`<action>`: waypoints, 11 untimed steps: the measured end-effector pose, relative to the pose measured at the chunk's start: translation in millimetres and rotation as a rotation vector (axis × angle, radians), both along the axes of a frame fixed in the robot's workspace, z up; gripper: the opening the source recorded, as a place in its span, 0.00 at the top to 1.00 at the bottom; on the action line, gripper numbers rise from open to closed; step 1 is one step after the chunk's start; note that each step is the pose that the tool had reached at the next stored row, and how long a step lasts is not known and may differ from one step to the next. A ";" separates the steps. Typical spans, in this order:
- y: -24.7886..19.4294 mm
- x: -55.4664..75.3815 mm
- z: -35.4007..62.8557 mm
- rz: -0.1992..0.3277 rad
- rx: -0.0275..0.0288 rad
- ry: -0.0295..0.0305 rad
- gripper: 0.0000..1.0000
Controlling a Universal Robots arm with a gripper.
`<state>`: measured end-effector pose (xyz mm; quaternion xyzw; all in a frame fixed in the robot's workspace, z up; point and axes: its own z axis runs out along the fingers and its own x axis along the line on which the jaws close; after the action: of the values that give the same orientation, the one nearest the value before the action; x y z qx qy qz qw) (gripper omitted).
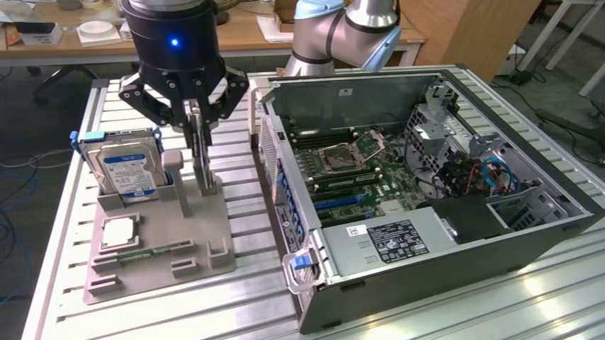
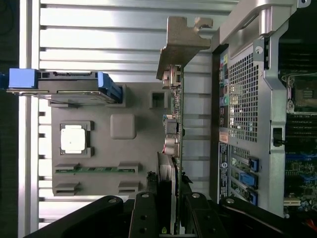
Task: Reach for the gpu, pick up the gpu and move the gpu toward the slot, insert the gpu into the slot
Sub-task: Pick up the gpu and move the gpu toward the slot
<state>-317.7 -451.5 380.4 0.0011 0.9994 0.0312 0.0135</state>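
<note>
The gpu stands on edge over the grey holder tray, and it looks like a thin upright strip in the exterior view. In the wrist view I see its green edge end-on, with the silver bracket at the far end. My gripper hangs straight above it. Its black fingers are pressed against both faces of the card, so my gripper is shut on the gpu. I cannot tell whether the card's lower edge still rests in the holder. The blue slot lies on the motherboard inside the open computer case, toward the exterior view's right.
A blue-labelled hard drive stands in the holder just beside the gripper. A square processor chip lies flat and a memory stick stands on edge on the tray. The case's perforated rear wall rises close to the card. All this sits on a slatted aluminium table.
</note>
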 end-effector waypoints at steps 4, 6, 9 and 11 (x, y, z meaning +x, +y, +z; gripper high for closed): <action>0.0 0.0 3.8 0.000 0.0000 0.0000 0.73; 0.0 0.0 6.1 0.000 -0.0001 0.0000 0.73; 0.0 0.0 8.9 0.000 0.0001 -0.0001 0.73; 0.0 0.0 10.6 0.000 0.0000 0.0000 0.73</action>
<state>-317.7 -451.5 391.0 0.0011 0.9994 0.0312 0.0135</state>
